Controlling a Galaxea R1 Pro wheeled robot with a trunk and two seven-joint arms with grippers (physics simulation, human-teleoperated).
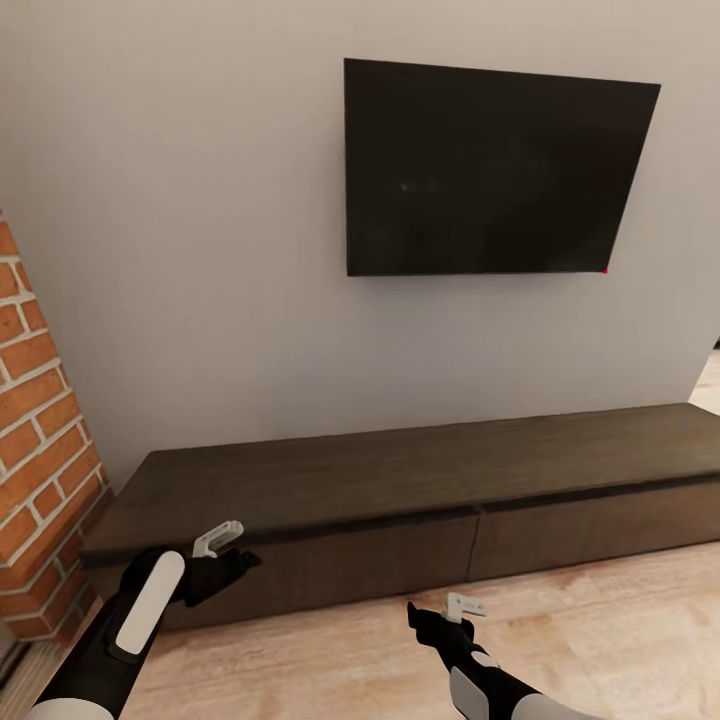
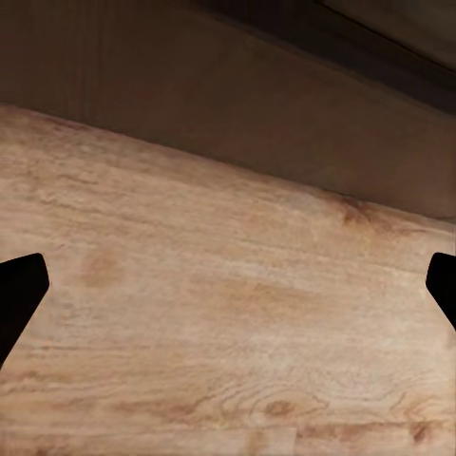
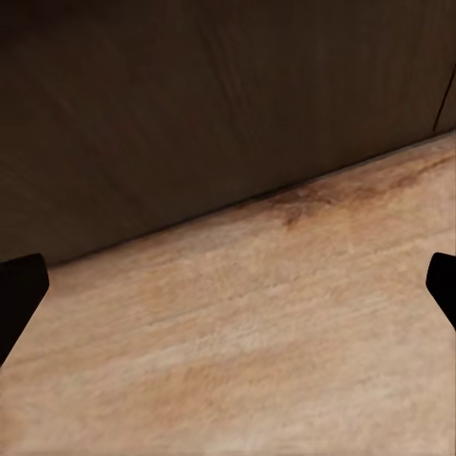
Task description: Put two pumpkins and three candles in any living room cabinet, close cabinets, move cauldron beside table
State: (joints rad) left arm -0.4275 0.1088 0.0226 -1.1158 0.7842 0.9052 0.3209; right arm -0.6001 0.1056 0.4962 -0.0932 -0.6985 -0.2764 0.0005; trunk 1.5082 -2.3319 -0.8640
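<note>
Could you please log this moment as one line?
cabinet: drawers closed | left gripper: open, empty | right gripper: open, empty

Dark cabinet (image 1: 400, 490) on plank floor (image 1: 600, 640)

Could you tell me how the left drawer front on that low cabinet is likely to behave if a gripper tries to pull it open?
The drawer front looks smooth and handleless, so fingers would probably slip. It looks wide, so an off-centre pull might skew it.

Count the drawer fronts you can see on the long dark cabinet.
2. The left dark-brown wood drawer front sits under the cabinet's left half; the right drawer front runs toward the frame's right edge. More may lie beyond the frame.
</note>
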